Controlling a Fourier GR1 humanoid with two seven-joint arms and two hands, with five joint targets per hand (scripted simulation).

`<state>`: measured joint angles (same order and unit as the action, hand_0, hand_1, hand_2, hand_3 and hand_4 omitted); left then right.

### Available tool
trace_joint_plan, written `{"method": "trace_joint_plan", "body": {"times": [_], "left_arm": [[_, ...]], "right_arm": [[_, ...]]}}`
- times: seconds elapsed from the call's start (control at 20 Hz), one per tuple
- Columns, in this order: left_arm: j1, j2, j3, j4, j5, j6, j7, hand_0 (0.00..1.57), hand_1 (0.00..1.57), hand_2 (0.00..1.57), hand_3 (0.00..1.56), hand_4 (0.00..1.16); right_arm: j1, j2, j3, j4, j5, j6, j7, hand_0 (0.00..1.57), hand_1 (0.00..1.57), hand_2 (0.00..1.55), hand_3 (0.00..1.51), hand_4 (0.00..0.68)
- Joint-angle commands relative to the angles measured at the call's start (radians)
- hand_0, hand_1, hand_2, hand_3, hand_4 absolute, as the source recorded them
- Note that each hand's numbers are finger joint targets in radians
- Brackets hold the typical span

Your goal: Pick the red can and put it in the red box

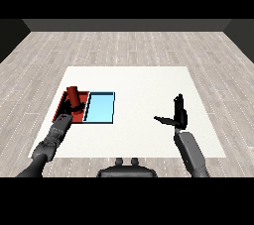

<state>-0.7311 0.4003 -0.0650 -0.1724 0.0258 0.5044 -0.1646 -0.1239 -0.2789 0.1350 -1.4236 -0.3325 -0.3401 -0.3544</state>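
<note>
The red can (73, 94) stands upright over the red tray (66, 101) at the table's left. My left hand (74, 107) is just in front of the can, its black fingers curled round the can's lower part. Over the right side of the table my right hand (179, 114) is raised, with fingers straight up and thumb stretched to the left, holding nothing. Whether the can's base rests on the tray floor is hidden by the hand.
A light blue tray (100, 107) lies right beside the red tray, touching its right edge. The white table (144, 95) spreads between the trays and my right hand. Grey wooden floor surrounds the table.
</note>
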Motion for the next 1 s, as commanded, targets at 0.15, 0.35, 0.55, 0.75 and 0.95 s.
{"method": "trace_joint_plan", "body": {"times": [0.15, 0.35, 0.55, 0.75, 0.95], "left_arm": [[0.032, 0.04, 0.068, 0.114, 0.048, -0.03, 0.028, 0.89, 0.89, 0.88, 0.34, 0.68], [0.017, 0.054, 0.054, 0.15, 0.033, -0.143, 0.091, 0.0, 0.0, 0.0, 0.0, 0.65], [0.016, 0.061, 0.057, 0.142, 0.031, -0.149, 0.085, 0.0, 0.0, 0.0, 0.0, 0.0], [0.009, 0.048, 0.034, 0.133, 0.003, -0.108, 0.077, 0.0, 0.0, 0.0, 0.0, 0.0], [0.008, 0.071, 0.112, 0.039, 0.076, -0.112, -0.079, 0.0, 0.0, 0.0, 0.0, 0.0]], "right_arm": [[-0.022, 0.029, -0.021, 0.092, 0.001, 0.016, -0.06, 0.0, 0.0, 0.0, 0.0, 0.0], [-0.015, 0.025, -0.032, 0.045, -0.019, 0.032, -0.05, 0.0, 0.0, 0.0, 0.0, 0.0], [-0.015, 0.007, -0.044, 0.022, -0.02, 0.027, -0.016, 0.0, 0.0, 0.0, 0.0, 0.0], [-0.053, 0.044, -0.045, 0.081, -0.01, 0.04, -0.068, 0.0, 0.0, 0.0, 0.0, 0.0], [-0.021, 0.042, -0.044, 0.067, -0.019, 0.067, -0.075, 0.0, 0.0, 0.0, 0.0, 0.0]]}}
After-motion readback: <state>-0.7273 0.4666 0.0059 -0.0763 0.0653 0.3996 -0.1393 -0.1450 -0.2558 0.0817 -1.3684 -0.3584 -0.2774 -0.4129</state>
